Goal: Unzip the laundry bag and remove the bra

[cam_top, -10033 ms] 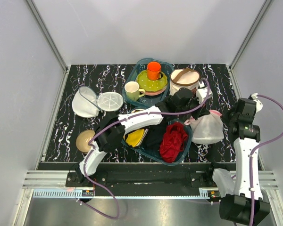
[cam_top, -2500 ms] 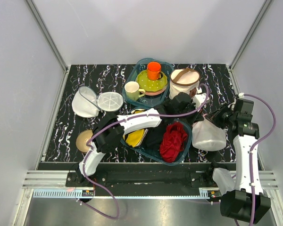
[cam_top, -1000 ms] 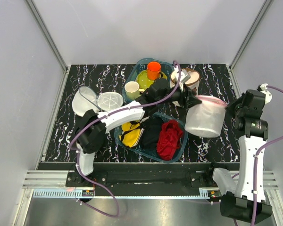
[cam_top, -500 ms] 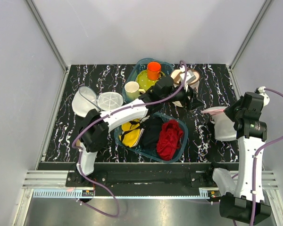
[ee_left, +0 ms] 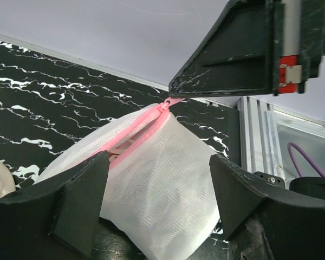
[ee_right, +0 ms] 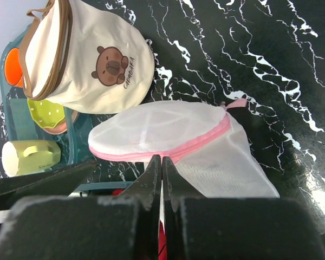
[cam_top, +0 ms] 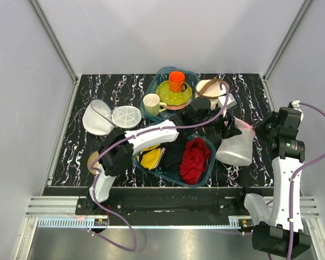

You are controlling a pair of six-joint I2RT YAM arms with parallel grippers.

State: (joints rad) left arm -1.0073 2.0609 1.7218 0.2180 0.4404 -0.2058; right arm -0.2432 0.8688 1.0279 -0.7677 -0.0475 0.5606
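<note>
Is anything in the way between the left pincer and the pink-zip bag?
No, nothing visible. The laundry bag sits right in front of the open left pincer, while the right pincer seems to pinch its pink rim.

You see the bra [ee_left: 127, 149] only as a bit of beige in the gap between the pink zip edges of the bag [ee_left: 168, 184]. The closed tips of the right pincer [ee_right: 161, 160] hide the spot where they meet it.
</note>
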